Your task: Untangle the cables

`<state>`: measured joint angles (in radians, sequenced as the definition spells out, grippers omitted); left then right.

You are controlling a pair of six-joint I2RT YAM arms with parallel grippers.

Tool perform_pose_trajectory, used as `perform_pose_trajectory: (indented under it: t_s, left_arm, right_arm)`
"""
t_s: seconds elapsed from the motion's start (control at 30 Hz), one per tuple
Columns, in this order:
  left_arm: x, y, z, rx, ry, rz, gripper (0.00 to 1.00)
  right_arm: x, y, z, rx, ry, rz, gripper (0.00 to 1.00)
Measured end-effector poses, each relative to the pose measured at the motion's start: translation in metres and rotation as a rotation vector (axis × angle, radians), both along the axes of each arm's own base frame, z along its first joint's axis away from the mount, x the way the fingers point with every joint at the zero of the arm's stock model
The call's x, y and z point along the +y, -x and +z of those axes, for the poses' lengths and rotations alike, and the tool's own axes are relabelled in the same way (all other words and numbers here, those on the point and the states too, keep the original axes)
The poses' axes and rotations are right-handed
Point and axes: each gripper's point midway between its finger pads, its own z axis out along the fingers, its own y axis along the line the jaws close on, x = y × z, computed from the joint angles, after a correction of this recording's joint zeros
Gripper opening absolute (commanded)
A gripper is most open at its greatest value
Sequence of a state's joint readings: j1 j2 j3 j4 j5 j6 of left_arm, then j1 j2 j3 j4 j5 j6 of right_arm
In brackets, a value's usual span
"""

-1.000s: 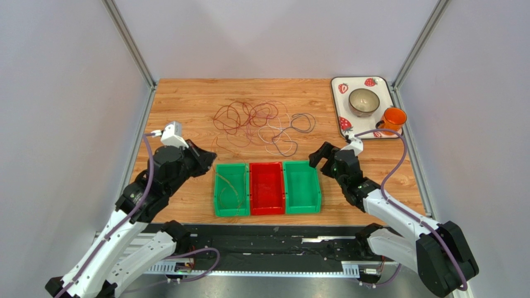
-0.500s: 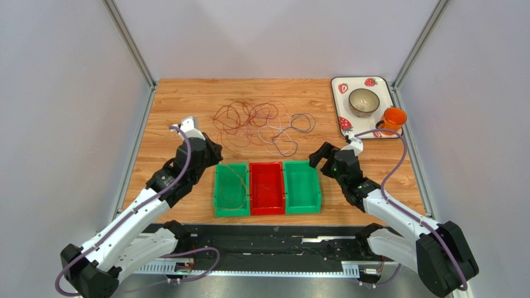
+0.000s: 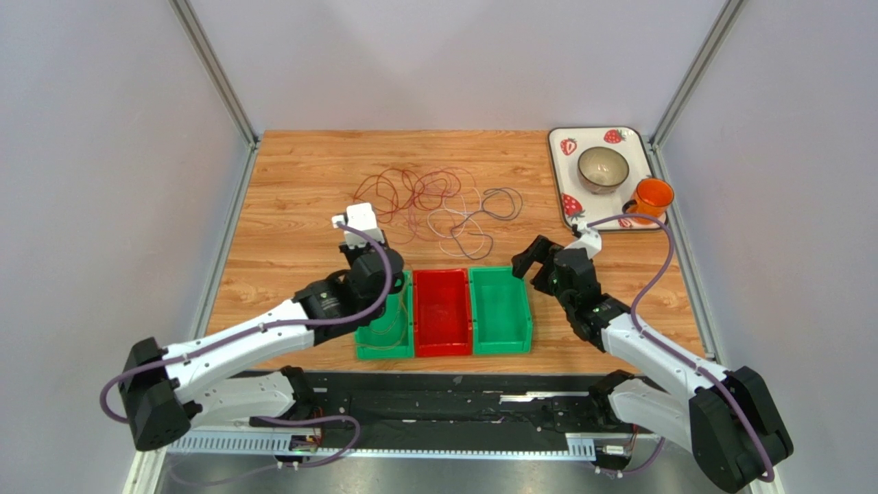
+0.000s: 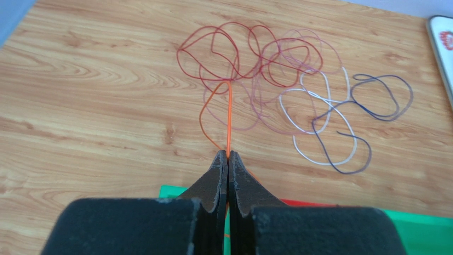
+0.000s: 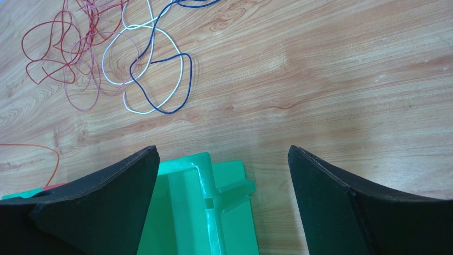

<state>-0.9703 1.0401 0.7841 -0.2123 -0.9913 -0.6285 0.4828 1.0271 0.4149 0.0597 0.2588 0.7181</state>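
The cables (image 3: 428, 201) lie tangled on the wooden table beyond three bins: red loops (image 4: 234, 53), pale pink ones, a white loop (image 4: 319, 103) and a dark blue strand (image 4: 383, 95). My left gripper (image 3: 379, 276) hangs over the far end of the left green bin (image 3: 383, 354). In the left wrist view its jaws (image 4: 228, 155) are shut on a thin orange cable (image 4: 229, 117) that runs straight up, then bends back down in a loop. My right gripper (image 3: 528, 259) is open and empty above the far right corner of the right green bin (image 5: 212, 191), with white and blue loops (image 5: 159, 79) ahead of it.
A red bin (image 3: 443, 352) stands between the left green bin and the right green bin (image 3: 502, 348). A thin strand lies in the left green bin. At the back right a strawberry-patterned tray (image 3: 562, 175) holds a bowl (image 3: 603, 168), with an orange cup (image 3: 651, 196) at its edge.
My left arm has swung right from the table's left side to over the left green bin, its jaws staying shut. The right arm has not moved.
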Motion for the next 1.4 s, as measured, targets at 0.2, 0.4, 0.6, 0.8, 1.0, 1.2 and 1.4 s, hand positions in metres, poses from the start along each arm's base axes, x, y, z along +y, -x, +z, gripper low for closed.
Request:
perform_pose_trajectory:
  t_s: [0.2, 0.4, 0.6, 0.8, 1.0, 1.2, 1.4]
  left_arm:
    - [-0.003, -0.016, -0.009, -0.009, -0.134, 0.126, 0.0]
    - [-0.013, -0.033, -0.007, -0.008, -0.205, 0.253, 0.0]
    - [-0.01, -0.017, -0.036, 0.046, -0.218, 0.311, 0.0]
    - [-0.023, 0.022, -0.063, 0.057, -0.173, 0.309, 0.0]
    - [-0.044, 0.052, -0.078, 0.089, -0.124, 0.253, 0.0]
    - [-0.04, 0.06, -0.056, 0.093, 0.001, 0.255, 0.0]
    - [-0.035, 0.073, -0.032, 0.109, 0.126, 0.224, 0.0]
  right_arm:
    - [0.0, 0.0, 0.0, 0.001, 0.001, 0.0, 0.96]
    - [0.0, -0.001, 0.0, 0.004, 0.002, 0.0, 0.96]
    - [0.0, -0.001, -0.001, 0.004, 0.002, 0.0, 0.96]
    - [0.0, -0.001, -0.002, 0.008, 0.004, 0.001, 0.96]
    - [0.0, -0.001, -0.002, 0.008, 0.004, 0.0, 0.96]
    - [0.0, -0.001, -0.002, 0.008, 0.004, 0.001, 0.96]
    - [0.0, -0.001, -0.002, 0.009, 0.004, 0.001, 0.96]
